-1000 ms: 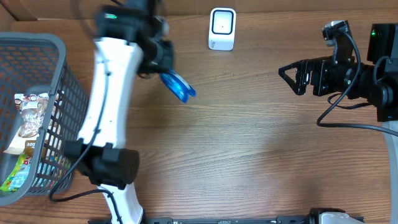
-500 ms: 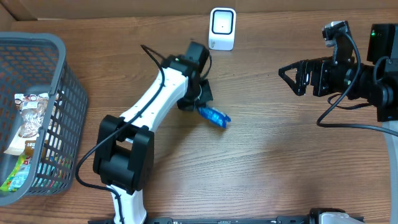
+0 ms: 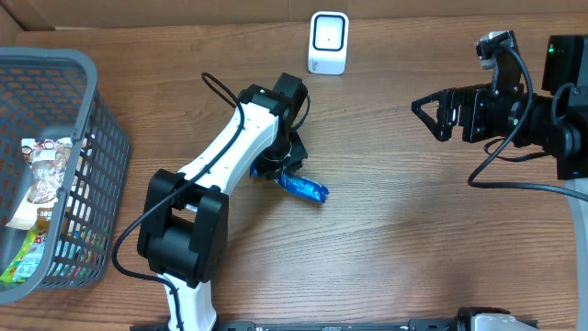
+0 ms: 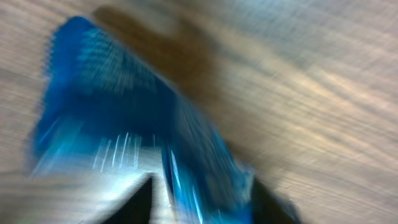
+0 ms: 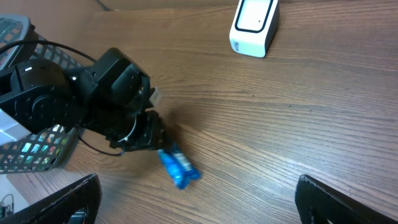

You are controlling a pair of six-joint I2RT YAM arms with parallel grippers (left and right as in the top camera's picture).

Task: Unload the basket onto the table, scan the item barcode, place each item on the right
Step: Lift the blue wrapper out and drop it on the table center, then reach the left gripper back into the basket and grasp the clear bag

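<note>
L gripper [image 3: 280,171] down at blue pkt [image 3: 306,189] mid-table; R gripper [image 3: 428,118] parked off to the side, claw wide apart.
The blue pkt is still just above the wood table [image 3: 413,239], set diagonally, nearer the camera than the white scanner [image 3: 328,41] at the far edge & well apart from it. L gripper sits at the pkt's middle, touching or just over it. L wrist view is all motion blur w/ blue filling the frame, so can't tell if that claw is apart or clamped on the pkt. R gripper's fingers are spread, nothing btwn them, far from the pkt. Grey basket [image 3: 57,62] at the left edge holds snack packs [image 3: 41,184].
</note>
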